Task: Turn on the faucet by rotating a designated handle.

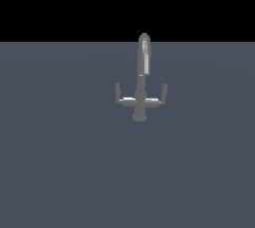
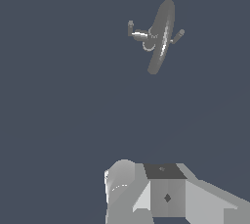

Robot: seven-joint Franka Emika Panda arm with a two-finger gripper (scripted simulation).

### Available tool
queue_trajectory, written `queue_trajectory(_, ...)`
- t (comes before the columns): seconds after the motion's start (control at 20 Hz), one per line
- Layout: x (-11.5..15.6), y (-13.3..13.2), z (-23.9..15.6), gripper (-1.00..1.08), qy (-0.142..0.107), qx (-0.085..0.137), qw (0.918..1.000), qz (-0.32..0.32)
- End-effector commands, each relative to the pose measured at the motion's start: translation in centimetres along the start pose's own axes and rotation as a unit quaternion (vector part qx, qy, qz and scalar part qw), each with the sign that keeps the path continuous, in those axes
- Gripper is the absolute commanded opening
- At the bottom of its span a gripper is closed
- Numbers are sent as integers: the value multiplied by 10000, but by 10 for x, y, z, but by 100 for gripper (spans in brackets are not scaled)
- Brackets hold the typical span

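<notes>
Well apart from the gripper [image 2: 161, 193], the faucet [image 1: 143, 77] is seen upright; its slim handle [image 1: 119, 95] projects sideways from the base. Jaw state cannot be told.

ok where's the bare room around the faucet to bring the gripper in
Bare floor lies on every side of the faucet, widest in front of its round base. The only tight spots are the gaps between the spout and the two upturned lever tips: the handle on the exterior view's left, its twin lever on the right.
</notes>
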State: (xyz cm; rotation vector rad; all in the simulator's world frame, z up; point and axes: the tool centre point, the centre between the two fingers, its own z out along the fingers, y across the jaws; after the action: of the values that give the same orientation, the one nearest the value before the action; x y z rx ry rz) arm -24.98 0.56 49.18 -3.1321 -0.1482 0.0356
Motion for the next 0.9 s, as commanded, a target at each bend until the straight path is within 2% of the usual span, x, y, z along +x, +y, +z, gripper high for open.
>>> queue_trajectory(0.0, 2, 1, 1, -100, -54, -63, 9999, -112)
queue_trajectory(0.3, 10, 6, 6, -100, -287, -308, 9975, -567)
queue_trajectory(0.5, 19, 11, 10, -100, -523, -521, 9922, -1005)
queue_trajectory(0.65, 26, 15, 14, -100, -749, -698, 9848, -1406)
queue_trajectory(0.85, 38, 20, 19, -100, -1086, -917, 9700, -1974)
